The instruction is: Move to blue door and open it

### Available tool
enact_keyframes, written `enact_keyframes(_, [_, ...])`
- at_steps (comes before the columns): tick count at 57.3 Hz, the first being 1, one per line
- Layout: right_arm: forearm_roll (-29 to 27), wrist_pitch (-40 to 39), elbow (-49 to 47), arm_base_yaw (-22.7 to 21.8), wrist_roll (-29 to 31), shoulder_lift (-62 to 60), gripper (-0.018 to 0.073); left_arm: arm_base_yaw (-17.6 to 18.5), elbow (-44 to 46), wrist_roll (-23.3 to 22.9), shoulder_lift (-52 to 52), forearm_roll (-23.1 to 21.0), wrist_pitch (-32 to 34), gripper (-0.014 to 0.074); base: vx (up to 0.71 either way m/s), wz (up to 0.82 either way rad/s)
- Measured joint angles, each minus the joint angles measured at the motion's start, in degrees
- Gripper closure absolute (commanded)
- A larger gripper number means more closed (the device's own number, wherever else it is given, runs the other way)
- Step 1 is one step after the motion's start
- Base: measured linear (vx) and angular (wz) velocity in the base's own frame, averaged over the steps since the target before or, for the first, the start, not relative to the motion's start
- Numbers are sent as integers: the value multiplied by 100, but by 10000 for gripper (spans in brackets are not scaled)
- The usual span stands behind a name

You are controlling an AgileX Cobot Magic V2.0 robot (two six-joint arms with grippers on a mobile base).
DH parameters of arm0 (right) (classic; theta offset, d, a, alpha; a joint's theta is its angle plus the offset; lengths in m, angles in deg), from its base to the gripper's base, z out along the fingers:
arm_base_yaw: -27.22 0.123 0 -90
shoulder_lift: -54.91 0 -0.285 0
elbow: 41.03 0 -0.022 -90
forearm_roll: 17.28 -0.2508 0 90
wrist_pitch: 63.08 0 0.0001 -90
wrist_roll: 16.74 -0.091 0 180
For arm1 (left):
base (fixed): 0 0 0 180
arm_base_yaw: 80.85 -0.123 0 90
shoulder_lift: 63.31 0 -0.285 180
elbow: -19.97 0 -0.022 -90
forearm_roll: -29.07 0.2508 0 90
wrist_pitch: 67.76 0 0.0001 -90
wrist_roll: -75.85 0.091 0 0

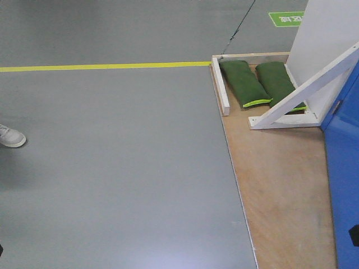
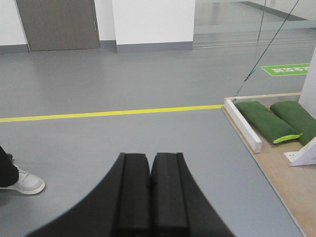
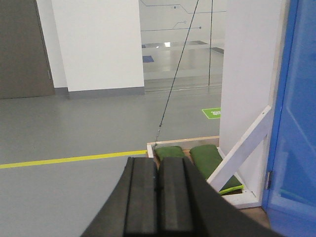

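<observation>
Grey floor fills most of every view, with no working surface present. Nearest the cameras, the left gripper and the right gripper both hang over bare floor with jaws pressed together, pinching nothing. Just right of the robot lies a plywood base, and the door stands on it at the far right edge of the front view, a hinge showing on the side next to the brace. No lever is visible in any view, and whether the door is latched cannot be told. Judgement: the approach is partly done, since the door is near but off to one side and neither arm is reaching for it. Left to do: face the door, find and press the lever, then swing the slab. Beyond the brace lie two green bags inside a low white frame, backed by a white panel. These, and the base edge, crowd the hinge side. A thin cable rises from the frame corner. A shoe at the left shows a person nearby. Farther off run a yellow line and a green floor sign.
</observation>
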Motion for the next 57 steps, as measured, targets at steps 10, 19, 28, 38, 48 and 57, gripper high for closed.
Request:
enact_keyframes(10, [0,0,0,0,0,0,547,0,0,0,0,0,0,524,6,-1])
enact_keyframes(19, [0,0,0,0,0,0,547,0,0,0,0,0,0,524,4,-1])
enact_keyframes(28, [0,0,0,0,0,0,547,0,0,0,0,0,0,524,1,-1])
enact_keyframes(38, [0,0,0,0,0,0,547,0,0,0,0,0,0,524,0,0])
enact_keyframes(48, [0,795,-396,0,0,0,547,0,0,0,0,0,0,524,0,0])
enact_keyframes(57, [0,1798,-1829,0,0,327,547,0,0,0,0,0,0,524,0,0])
